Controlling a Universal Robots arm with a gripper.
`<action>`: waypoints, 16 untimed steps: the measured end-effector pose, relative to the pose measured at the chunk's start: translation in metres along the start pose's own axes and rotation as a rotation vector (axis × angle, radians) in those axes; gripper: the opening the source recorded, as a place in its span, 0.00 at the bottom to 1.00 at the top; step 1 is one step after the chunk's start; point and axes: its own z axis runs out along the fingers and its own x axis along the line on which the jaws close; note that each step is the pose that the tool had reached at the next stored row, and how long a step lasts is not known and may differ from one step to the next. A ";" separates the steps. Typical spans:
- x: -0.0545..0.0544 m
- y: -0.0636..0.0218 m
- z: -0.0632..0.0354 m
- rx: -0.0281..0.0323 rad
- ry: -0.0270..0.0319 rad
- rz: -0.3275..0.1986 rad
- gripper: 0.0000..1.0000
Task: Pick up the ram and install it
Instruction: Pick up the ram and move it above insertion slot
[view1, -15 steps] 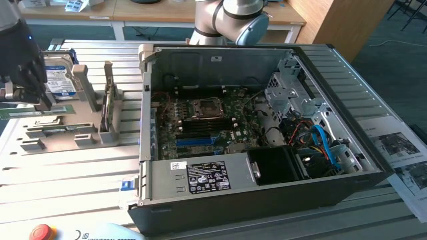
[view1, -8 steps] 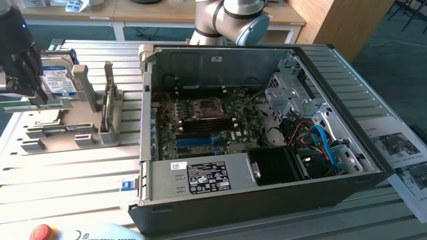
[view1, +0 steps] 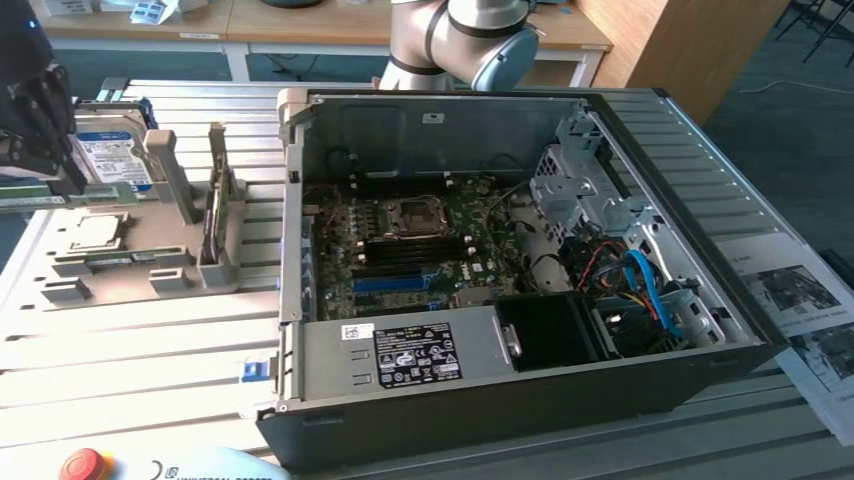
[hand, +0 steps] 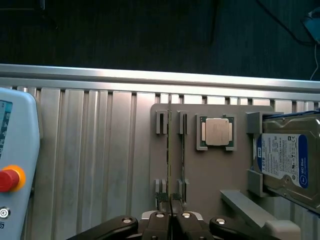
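Exterior view: ram (view1: 30, 190) (level) in jaws

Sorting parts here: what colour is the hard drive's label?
Blue with a white panel; the hard drive shows best in the wrist view.

Robotics lab — aluminium bench (view1: 134, 350), open PC (view1: 441, 125)

On the counter (view1: 134, 350), the holder tray (view1: 160, 225) lies to the exterior view's left of the computer case (view1: 534, 400). On the tray, the hard drive (view1: 107, 150) stands behind the processor chip (view1: 96, 232). The ram (hand: 169, 150), clamped edge-on in the pincer (hand: 169, 197), is over the tray beside the chip.
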 end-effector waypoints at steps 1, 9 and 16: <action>0.000 0.0001 -0.0020 0.0000 0.0000 0.000 0.12; -0.001 0.0009 -0.0186 0.0000 0.0000 0.000 0.12; -0.001 0.0015 -0.0327 0.0000 0.0000 0.000 0.12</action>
